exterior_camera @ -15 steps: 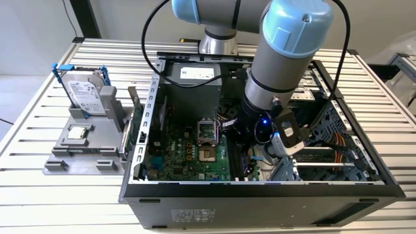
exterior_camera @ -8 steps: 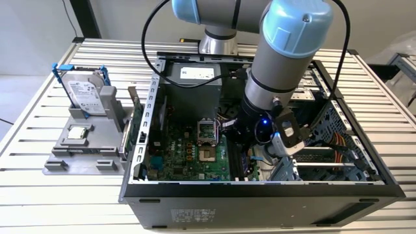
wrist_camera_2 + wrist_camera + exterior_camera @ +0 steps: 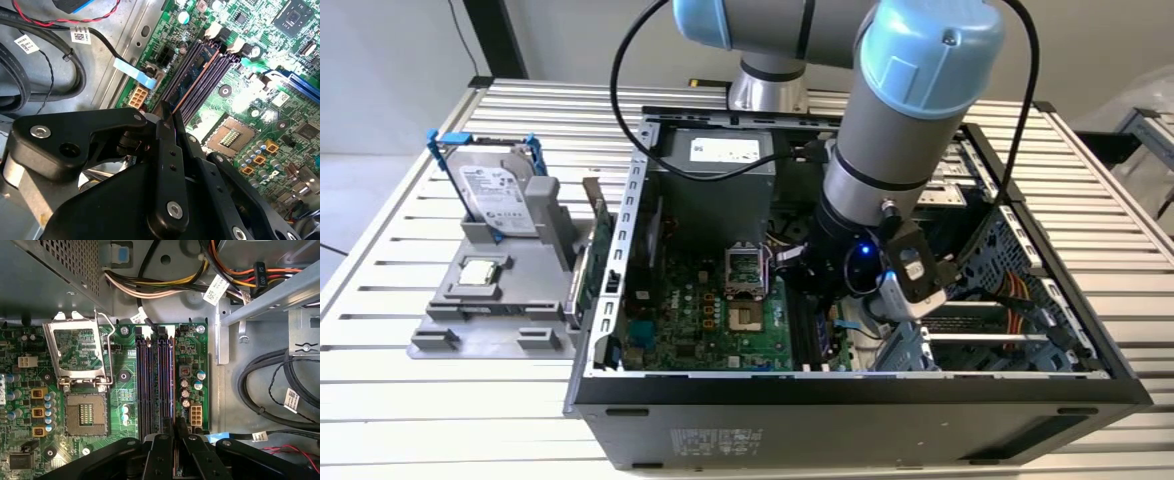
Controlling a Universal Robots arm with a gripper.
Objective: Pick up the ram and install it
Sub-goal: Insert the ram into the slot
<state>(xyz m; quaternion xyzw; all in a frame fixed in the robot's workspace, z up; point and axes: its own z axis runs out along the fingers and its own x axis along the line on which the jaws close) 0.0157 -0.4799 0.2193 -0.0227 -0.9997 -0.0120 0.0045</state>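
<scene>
Black gripper fingers (image 3: 167,165) lie closest to the lens in both wrist views, and they are pressed together on the thin edge of the ram (image 3: 197,75), a long narrow board that runs away from them along the dark memory slots (image 3: 155,385). The gripper (image 3: 175,426) is closed on the near end of this stick (its far end reaches the white slot clips (image 3: 235,47)). In the first wrist view the ram (image 3: 173,385) stands on its edge in the row of slots, beside the open processor socket (image 3: 86,412) with its raised metal frame (image 3: 80,352). I cannot tell if it is fully seated.

In the exterior view the arm (image 3: 901,150) reaches down into the open computer case (image 3: 854,390), over the green motherboard (image 3: 700,320). At the exterior view's left, on a grey stand (image 3: 494,320) outside the case, a hard drive (image 3: 496,195) in a blue frame stands upright, and a small square processor chip (image 3: 480,270) lies flat just in front of it.
</scene>
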